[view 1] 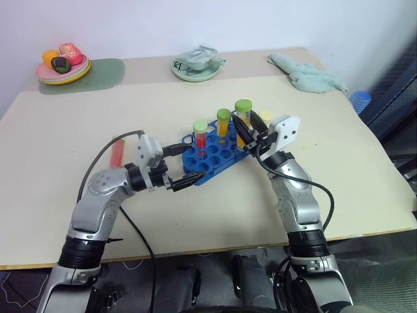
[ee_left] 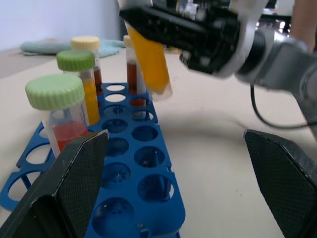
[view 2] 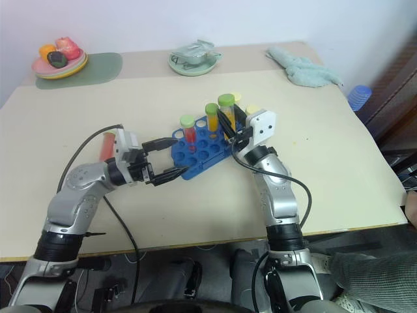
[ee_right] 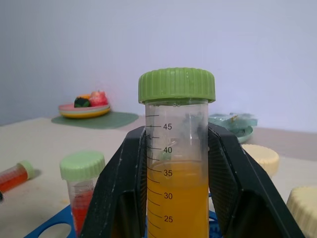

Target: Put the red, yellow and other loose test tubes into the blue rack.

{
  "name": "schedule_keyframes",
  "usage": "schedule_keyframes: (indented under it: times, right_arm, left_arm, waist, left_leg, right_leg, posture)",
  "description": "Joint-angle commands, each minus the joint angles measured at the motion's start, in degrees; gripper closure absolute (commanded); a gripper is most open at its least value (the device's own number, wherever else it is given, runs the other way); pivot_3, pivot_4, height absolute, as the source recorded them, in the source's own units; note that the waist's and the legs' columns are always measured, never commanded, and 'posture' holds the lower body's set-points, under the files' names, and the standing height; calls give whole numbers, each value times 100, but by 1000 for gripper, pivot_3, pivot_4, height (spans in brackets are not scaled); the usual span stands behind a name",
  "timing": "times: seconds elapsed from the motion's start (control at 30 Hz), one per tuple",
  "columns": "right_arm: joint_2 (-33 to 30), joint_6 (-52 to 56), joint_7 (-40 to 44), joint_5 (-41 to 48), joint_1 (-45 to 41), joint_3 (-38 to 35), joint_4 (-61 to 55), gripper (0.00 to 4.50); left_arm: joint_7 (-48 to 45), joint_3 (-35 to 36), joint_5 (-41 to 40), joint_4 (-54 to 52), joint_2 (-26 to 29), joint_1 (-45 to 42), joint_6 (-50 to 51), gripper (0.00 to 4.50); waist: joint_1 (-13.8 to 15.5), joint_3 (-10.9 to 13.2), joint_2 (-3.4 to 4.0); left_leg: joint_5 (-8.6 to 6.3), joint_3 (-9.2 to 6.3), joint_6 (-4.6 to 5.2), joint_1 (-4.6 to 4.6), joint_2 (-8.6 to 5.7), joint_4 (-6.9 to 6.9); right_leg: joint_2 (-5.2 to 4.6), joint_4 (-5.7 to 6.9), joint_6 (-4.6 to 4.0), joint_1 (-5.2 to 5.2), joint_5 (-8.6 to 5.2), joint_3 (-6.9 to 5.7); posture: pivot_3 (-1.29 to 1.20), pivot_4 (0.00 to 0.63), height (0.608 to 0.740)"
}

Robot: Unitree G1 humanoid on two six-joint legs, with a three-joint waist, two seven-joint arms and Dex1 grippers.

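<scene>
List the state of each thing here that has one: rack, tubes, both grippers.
blue rack: flat on the table, most holes empty.
red tube in rack: capped, upright.
yellow tube in rack: capped, upright.
yellow tube in the right gripper: capped, upright, lifted over the rack.
loose red tube: lying on the table.
left gripper: open, holding nothing, beside the rack.
right gripper: shut on the yellow tube.

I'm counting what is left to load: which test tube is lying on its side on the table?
The red tube beside the left arm, lying flat on the table away from the blue rack; the others stand upright in it or are held.
</scene>
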Motion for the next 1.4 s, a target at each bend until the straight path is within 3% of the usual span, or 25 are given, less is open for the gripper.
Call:
schedule_keyframes:
  times: [0.03, 0.33, 0.93, 1.4]
  right_arm:
    - [115, -764, -30, -27, -303, -81, 450, 3042]
    - [264, -1672, 80, -45, -707, -57, 1675, 3042]
    - [629, -2534, 157, 21, -791, -143, 2875, 3042]
    - [617, -2729, 117, 51, -665, -221, 2911, 3042]
  left_arm:
    - [134, 156, -206, -535, 110, 182, 183, 0]
    - [120, 482, -502, -949, 569, 566, 455, 0]
    - [131, 665, -638, -1027, 927, 754, 479, 0]
    - [61, 727, -700, -951, 1117, 747, 504, 0]
  waist:
    - [-18, 0, 1]
    - [-22, 1, 3]
    - [-31, 0, 6]
    - [-27, -4, 9]
  left_leg:
    - [0, 1, 0, 0, 0, -1]
    - [4, 1, -7, 4, 3, -7]
    - [4, 0, -9, 8, 4, -10]
    - [4, 0, -9, 11, 4, -11]
  right_leg:
    - [1, 0, 0, 0, 0, 1]
    - [5, 4, -2, -2, -1, 6]
    - [7, 5, -2, -1, -1, 6]
    - [8, 5, -2, 1, -1, 7]
  posture:
    - [0, 150, 740]
    - [0, 150, 740]
    - [0, 150, 740]
    - [0, 150, 740]
